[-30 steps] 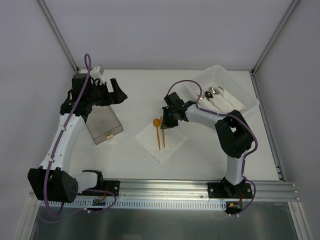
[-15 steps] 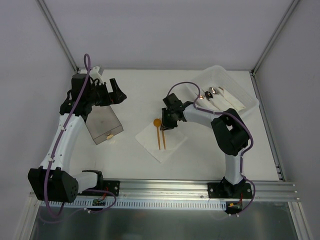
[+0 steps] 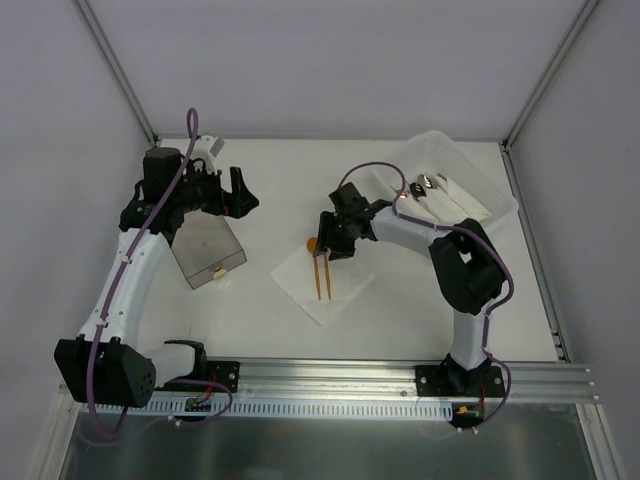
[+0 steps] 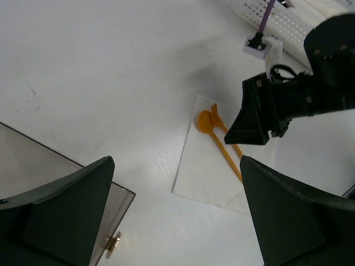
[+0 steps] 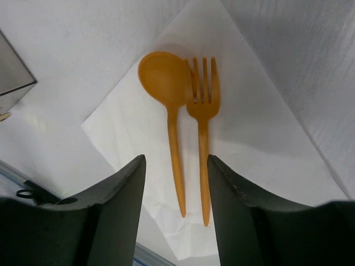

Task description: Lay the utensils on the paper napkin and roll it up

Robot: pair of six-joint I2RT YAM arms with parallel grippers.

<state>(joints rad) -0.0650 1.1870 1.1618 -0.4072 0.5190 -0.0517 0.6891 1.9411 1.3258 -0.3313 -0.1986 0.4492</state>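
- Left arm (image 3: 124, 280): white shell links, black joint housings, and a bulky black base block (image 3: 105, 368).
- Right arm (image 3: 405, 228): same white-and-black build, with a large black elbow housing (image 3: 465, 275).
- Purple cable (image 3: 187, 140): one ran along each arm, looping free near the wrist.
- Left gripper (image 3: 245, 190) and right gripper (image 3: 330, 250): matte black.
- Fingers (image 5: 113, 221): broad, smooth and tapered, with rounded edges.

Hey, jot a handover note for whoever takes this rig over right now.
Left gripper: open, empty, held off to the left of the napkin.
Right gripper: open, empty, fingers straddling the two handles from above.
Orange plastic spoon and orange plastic fork: side by side on the white paper napkin, spoon bowl against the fork tines.
Done: utensils placed.
Left: roll the napkin around them.
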